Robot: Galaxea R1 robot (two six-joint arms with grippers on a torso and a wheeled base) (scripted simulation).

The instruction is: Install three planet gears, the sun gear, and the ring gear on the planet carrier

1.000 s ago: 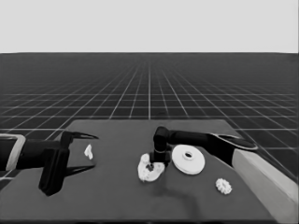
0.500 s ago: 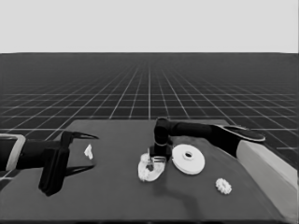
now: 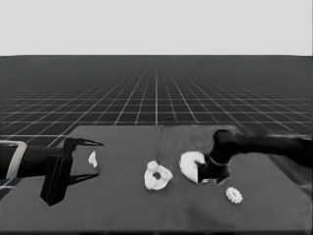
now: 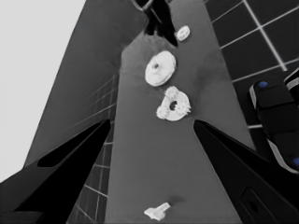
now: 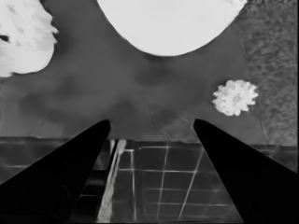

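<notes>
Left arm parked at the table's left end; left gripper (image 3: 83,159) has its two long black fingers spread wide, nothing between them. A thin white piece (image 3: 92,158) lies on the dark table (image 3: 122,205) under those fingers, flat on the surface and not gripped; the left wrist view shows it (image 4: 157,211) apart from both fingers.

Centre of table: the smaller round part, a thin flat white disc with a central hole (image 3: 157,177), lies flat. Small white toothed gears (image 4: 171,103) sit on it around the hole; the exact count cannot be read.

Just right of it, apart: the larger round part, a thick white disc (image 3: 190,164), flat on the table. The right arm's black end covers its right side in the head view.

Right gripper (image 3: 214,175) is raised above the table by that disc's right edge. In the right wrist view its fingers (image 5: 60,168) stand wide apart with only bare table between them; it holds nothing.

One loose small white toothed gear (image 3: 234,195) lies nearer the front edge, right of the gripper, apart from it.
</notes>
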